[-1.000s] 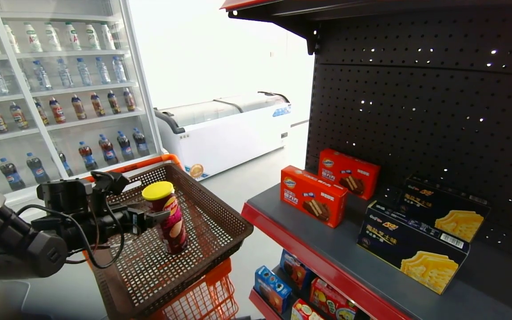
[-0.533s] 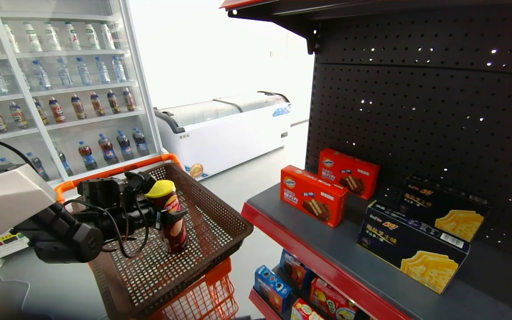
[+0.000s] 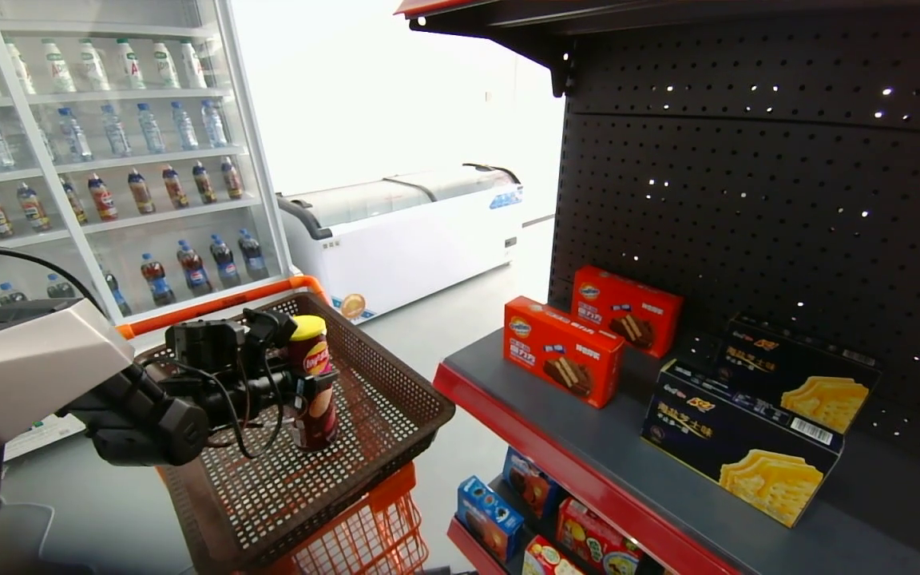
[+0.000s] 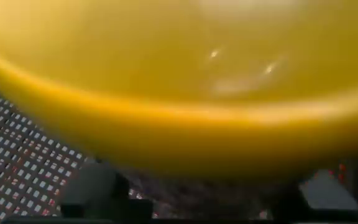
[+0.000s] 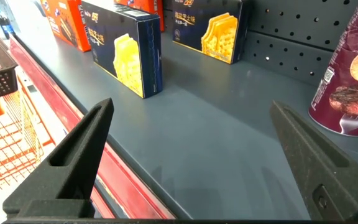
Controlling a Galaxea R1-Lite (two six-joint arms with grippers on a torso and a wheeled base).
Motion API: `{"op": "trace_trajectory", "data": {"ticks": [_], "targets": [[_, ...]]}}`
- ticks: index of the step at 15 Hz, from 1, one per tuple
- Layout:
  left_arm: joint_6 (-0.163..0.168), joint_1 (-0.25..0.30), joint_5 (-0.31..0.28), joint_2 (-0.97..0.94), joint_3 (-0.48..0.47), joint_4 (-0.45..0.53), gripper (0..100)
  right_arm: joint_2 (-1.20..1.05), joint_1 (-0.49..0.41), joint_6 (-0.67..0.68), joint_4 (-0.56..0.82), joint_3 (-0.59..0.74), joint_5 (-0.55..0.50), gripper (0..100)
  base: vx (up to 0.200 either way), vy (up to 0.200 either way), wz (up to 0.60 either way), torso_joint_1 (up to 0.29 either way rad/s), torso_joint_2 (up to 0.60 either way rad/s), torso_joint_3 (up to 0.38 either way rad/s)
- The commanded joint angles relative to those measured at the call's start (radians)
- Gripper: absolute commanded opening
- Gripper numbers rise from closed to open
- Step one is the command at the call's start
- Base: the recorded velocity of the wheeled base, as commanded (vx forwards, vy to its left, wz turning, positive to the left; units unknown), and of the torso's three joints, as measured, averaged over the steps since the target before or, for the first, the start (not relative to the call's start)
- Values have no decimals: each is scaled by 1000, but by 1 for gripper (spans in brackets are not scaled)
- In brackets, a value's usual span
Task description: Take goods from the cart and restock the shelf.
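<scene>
Yellow-lidded can (image 3: 318, 423): being kept upright in the cart basket (image 3: 268, 495), base on the brown mesh; well apart from the shelf (image 3: 612, 447); its lid (image 4: 179, 93) is being seen very close in the left wrist view

Left gripper (image 3: 312, 386): being held around the can's middle, below the lid; whether the claw is being pressed onto the can or only set about it cannot be told

Right gripper (image 5: 191, 109): being held wide open over the grey shelf board; nothing is being carried between its jaws

Shelf stock: red boxes (image 3: 564, 351) and dark blue boxes (image 5: 129, 53) are being displayed along the board; a purple can (image 5: 347, 74) is standing near the right gripper; bare board is being left between them

Handling: the can is being judged light, with a stiff but crushable tube wall and a smooth, rather slippery skin; its contents are probably brittle, so a hard squeeze is being advised against

Hold: the mid-body, across the width, is being judged the best place; the lid is being ruled out, since it may pop off

Risk: being tall and narrow, the can is likely to tip when being set down
</scene>
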Motion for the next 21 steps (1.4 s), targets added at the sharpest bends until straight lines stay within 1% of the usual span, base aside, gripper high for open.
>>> {"op": "trace_trajectory", "data": {"ticks": [1,3,4,5,6,7,8,9,12,13,14,15,16,17,19,20,21], "targets": [[1,-5,7,1,-8,3,0,0,0,0,0,0,0,100,0,0,0,0,0,0],[6,-14,10,-35,-9,-4,0,0,0,0,0,0,0,100,0,0,0,0,0,0],[-2,-28,18,-78,-9,4,0,0,0,0,0,0,0,100,0,0,0,0,0,0],[-8,-34,24,-127,-6,13,0,0,0,0,0,0,0,100,0,0,0,0,0,0],[-2,-36,27,-186,1,41,0,0,0,0,0,0,0,100,0,0,0,0,0,0],[13,-48,30,-236,3,105,0,0,0,0,0,0,0,100,0,0,0,0,0,0],[16,-63,26,-298,-5,181,0,0,0,0,0,0,0,100,0,0,0,0,0,0],[10,-83,22,-355,-8,245,0,0,0,0,0,0,0,100,0,0,0,0,0,0],[4,-111,27,-496,1,337,0,0,0,0,0,0,0,100,0,0,0,0,0,0],[6,-115,19,-542,-2,383,0,0,0,0,0,0,0,100,0,0,0,0,0,0],[2,-135,6,-601,-6,458,0,0,0,0,0,0,0,100,0,0,0,0,0,0],[4,-137,1,-641,-5,484,0,0,0,0,0,0,0,100,0,0,0,0,0,0],[2,-140,3,-658,0,487,0,0,0,0,0,0,0,100,0,0,0,0,0,0],[-33,-154,3,-724,29,498,0,0,0,0,0,0,0,100,0,0,0,0,0,0],[-103,-212,-2,-806,34,576,0,0,0,0,0,0,0,100,0,0,0,0,0,0],[-125,-236,-8,-836,38,593,0,0,0,0,0,0,0,100,0,0,0,0,0,0],[-131,-249,-19,-850,54,590,0,0,0,0,0,0,0,100,0,0,0,0,0,0]]}}
